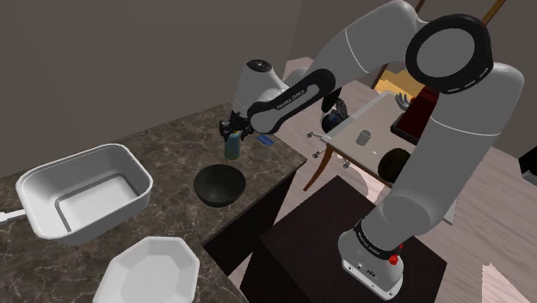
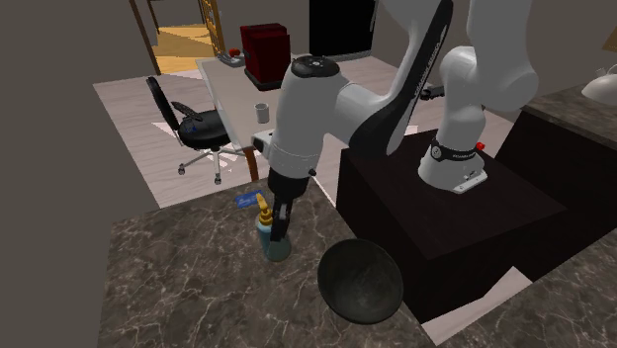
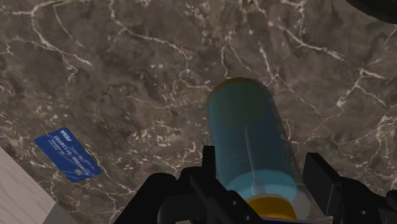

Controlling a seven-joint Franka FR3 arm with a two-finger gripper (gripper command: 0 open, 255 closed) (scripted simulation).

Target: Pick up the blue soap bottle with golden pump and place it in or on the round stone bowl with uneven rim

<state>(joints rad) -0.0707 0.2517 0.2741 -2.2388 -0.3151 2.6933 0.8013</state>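
**Since the bottle is smooth and tall, take it by the body, not the pump**

Soap bottle [image 3: 251, 146]: pale blue cylinder, looks slightly see-through, with straight sides and a round base. A gold pump [image 2: 262, 208] sits on a gold collar at the top. The bottle is upright at the dark marbled worktop [image 1: 155, 142], near its edge, between a small blue card [image 3: 67, 156] and the bowl [image 2: 361, 280], and apart from both. Whether the base rests on the worktop or sits a hair above it, can't tell.

Gripper [image 2: 277, 213] reaches straight down from above. The jaws are either side of the bottle's upper body, just under the collar. Whether they are clamped or just short of contact, cannot tell.

Handling, as a judgement:
- **Weight:** probably light to middling, depending on fill, which doesn't show.
- **Stiffness:** the wall looks rigid, so crushing is unlikely.
- **Slip:** the glossy round side is likely slippery and could twist or slide in a weak pinch.
- **Pump:** thin and may move, so it is a poor hold.
- **Best hold:** across the upper body below the collar, jaws square to the axis, so the collar acts as a stop if it slips.
- **Stability:** tall and narrow, so it tips easily when set down.

Bowl: dark, nearly black, round, empty and curved inside. The bottle probably won't stand there and will likely lean on the wall or lie down, so a low release seems wise.
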